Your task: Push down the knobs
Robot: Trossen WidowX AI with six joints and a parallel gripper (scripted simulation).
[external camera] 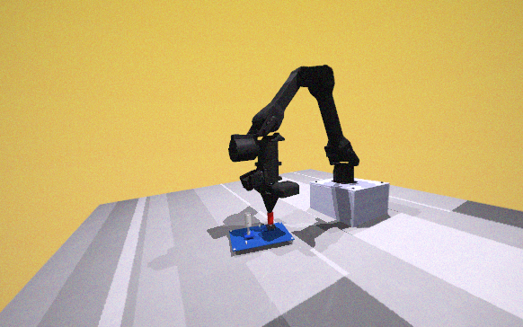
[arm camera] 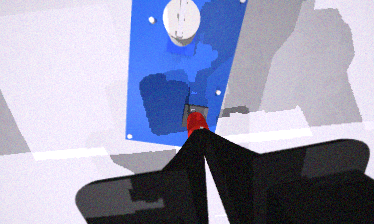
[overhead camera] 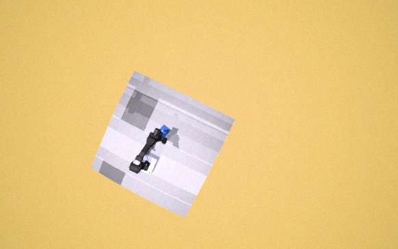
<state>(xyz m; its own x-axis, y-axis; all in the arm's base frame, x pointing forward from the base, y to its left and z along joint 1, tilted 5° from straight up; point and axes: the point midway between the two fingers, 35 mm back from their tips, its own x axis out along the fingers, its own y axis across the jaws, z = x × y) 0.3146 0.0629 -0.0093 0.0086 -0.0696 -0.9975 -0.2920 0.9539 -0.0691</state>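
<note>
The blue circuit board (overhead camera: 165, 128) (external camera: 241, 243) (arm camera: 144, 60) stands on the table. A red knob (external camera: 270, 218) (arm camera: 196, 121) stands upright over a grey potentiometer (arm camera: 187, 118). My gripper (external camera: 270, 211) (arm camera: 200, 134) is shut and empty, pointing down, with its fingertips at the top of the red knob. Whether they press on it cannot be told. A white knob (external camera: 248, 220) (arm camera: 181, 21) stands upright over a blue potentiometer (external camera: 248, 236) (arm camera: 180, 48), apart from the gripper. The gap under the red knob is too small to judge.
The arm's white base box (overhead camera: 152, 165) (external camera: 371, 204) stands on the table behind the board. Small white pins (arm camera: 218, 92) (arm camera: 152, 20) stick up from the board beside the knobs. Patchy shadows cross the table and board.
</note>
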